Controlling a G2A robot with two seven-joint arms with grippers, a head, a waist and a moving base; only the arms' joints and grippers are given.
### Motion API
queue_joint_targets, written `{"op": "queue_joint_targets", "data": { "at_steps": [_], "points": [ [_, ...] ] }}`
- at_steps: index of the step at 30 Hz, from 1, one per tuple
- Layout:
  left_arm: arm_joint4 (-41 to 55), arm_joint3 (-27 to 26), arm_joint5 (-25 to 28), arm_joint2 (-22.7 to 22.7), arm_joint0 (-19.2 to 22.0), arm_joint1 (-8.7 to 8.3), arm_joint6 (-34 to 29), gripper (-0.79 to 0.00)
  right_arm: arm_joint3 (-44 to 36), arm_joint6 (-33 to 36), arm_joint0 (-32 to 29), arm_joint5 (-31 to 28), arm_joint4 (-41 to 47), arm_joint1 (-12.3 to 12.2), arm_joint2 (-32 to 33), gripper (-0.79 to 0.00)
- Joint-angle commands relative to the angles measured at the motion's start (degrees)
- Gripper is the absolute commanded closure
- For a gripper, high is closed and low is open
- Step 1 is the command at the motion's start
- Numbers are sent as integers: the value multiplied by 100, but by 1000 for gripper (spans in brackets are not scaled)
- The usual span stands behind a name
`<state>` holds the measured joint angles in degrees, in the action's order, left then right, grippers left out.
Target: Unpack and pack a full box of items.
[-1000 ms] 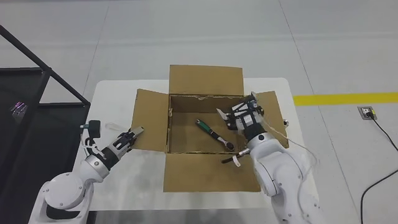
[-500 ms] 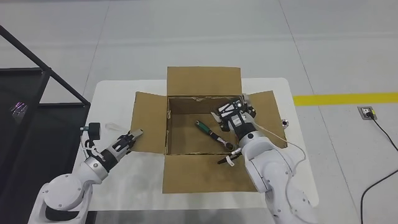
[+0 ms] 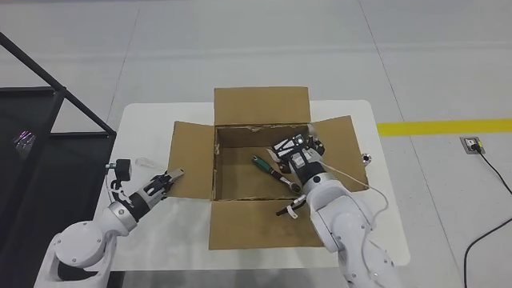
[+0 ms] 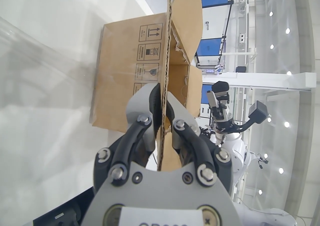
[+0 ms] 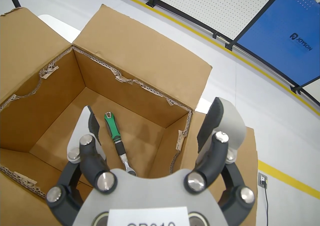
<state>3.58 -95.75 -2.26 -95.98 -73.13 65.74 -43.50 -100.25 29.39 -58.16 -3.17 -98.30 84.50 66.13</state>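
One ratchet [image 5: 117, 138] lies in the box [image 5: 140, 51] below the right gripper [image 5: 153, 113].

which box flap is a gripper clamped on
The robot's left-side flap, its outer edge pinched by the left gripper; the other three are untouched.

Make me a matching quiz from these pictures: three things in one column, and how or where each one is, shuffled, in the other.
Things:
1. left claw
2. right claw
3. wrench

States:
A. lying on the floor of the box
B. shut on a side flap
C. open, above the box opening

Pairs: 1-B, 2-C, 3-A
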Motion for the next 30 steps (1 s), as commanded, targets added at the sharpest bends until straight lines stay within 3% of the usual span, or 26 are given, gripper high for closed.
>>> {"op": "queue_joint_targets", "data": {
  "at_steps": [1,13,22,30],
  "points": [
    [-16,42,-9,0,13,-12,-7,0,-12,-44,-43,-9,14,-5,37,-785],
    [65,121,61,-182,-115,-80,77,0,17,-103,-72,-190,-5,-7,34,-785],
    [98,141,163,-351,-226,-137,84,0,387,469,353,-572,-367,51,-412,-785],
    [201,87,239,-253,-225,-158,72,0,571,746,570,-344,-574,103,-580,-785]
  ]
}}
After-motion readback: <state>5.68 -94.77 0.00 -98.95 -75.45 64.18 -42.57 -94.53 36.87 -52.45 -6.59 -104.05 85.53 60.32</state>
